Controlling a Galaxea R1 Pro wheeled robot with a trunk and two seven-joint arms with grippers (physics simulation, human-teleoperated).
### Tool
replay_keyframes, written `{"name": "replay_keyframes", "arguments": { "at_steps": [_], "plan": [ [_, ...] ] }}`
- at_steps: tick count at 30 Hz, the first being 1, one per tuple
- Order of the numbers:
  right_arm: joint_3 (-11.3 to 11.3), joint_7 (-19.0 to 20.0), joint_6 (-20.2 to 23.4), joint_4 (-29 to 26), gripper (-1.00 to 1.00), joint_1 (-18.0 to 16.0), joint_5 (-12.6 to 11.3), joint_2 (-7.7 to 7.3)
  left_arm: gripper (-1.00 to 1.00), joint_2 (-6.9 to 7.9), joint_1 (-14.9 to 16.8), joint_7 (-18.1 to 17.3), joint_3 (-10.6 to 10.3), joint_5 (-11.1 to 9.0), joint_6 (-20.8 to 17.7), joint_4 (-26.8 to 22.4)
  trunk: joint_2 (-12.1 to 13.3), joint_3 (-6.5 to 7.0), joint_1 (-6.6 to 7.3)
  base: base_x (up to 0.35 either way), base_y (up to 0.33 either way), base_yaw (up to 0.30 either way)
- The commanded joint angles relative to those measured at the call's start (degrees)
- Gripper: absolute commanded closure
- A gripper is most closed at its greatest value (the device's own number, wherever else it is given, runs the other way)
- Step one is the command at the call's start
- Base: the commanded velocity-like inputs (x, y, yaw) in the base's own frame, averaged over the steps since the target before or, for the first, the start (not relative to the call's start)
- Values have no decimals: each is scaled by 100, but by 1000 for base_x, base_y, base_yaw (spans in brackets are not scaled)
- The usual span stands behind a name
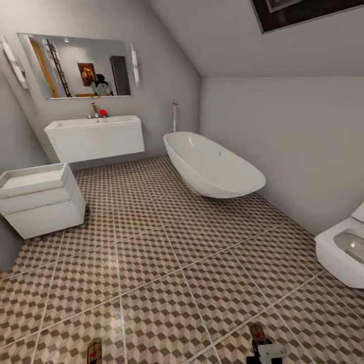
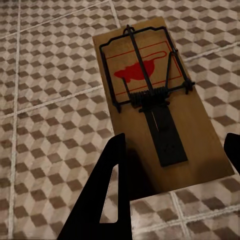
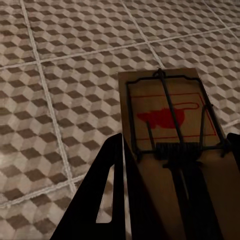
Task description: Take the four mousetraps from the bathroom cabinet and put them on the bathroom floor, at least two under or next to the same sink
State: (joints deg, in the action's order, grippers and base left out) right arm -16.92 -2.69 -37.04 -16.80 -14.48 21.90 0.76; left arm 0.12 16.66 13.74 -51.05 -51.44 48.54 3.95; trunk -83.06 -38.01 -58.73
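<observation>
A tan mousetrap [image 2: 150, 95] with dark wire bars and a red spot lies between the dark fingers [image 2: 107, 195] of my left gripper [image 2: 172, 170], which is shut on it above the floor [image 2: 45, 100]. My right gripper [image 3: 175, 200] is shut on a second mousetrap [image 3: 170, 130] in the same way. In the head view both traps show at the lower edge, the left one [image 1: 94, 351] and the right one [image 1: 258, 333], over the cube-pattern bathroom floor [image 1: 167, 263]. The white sink [image 1: 93, 136] hangs on the far wall at the left. The cabinet is at the left wall.
A small white cube unit [image 1: 40, 199] stands at the left wall. An oval white bathtub [image 1: 212, 164] sits in the far corner, and a white toilet [image 1: 344, 253] is at the right. A mirror [image 1: 76, 65] hangs above the sink. Open tiles stretch between me and the sink.
</observation>
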Motion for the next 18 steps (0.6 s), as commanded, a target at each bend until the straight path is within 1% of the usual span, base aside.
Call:
{"name": "replay_keyframes", "arguments": {
  "at_steps": [1, 18],
  "plan": [
    [-30, -12, -15, 1, 100, -3, 52, 3, 100, -3, 4, 56, -39, 29, 6, 9, -2, 1, 0, 0, 0, 249],
    [-28, -12, -21, 1, 100, -3, 52, 3, 100, -3, 4, 58, -41, 29, 6, 9, -2, 72, 0, 0, 0, 260]
  ]
}}
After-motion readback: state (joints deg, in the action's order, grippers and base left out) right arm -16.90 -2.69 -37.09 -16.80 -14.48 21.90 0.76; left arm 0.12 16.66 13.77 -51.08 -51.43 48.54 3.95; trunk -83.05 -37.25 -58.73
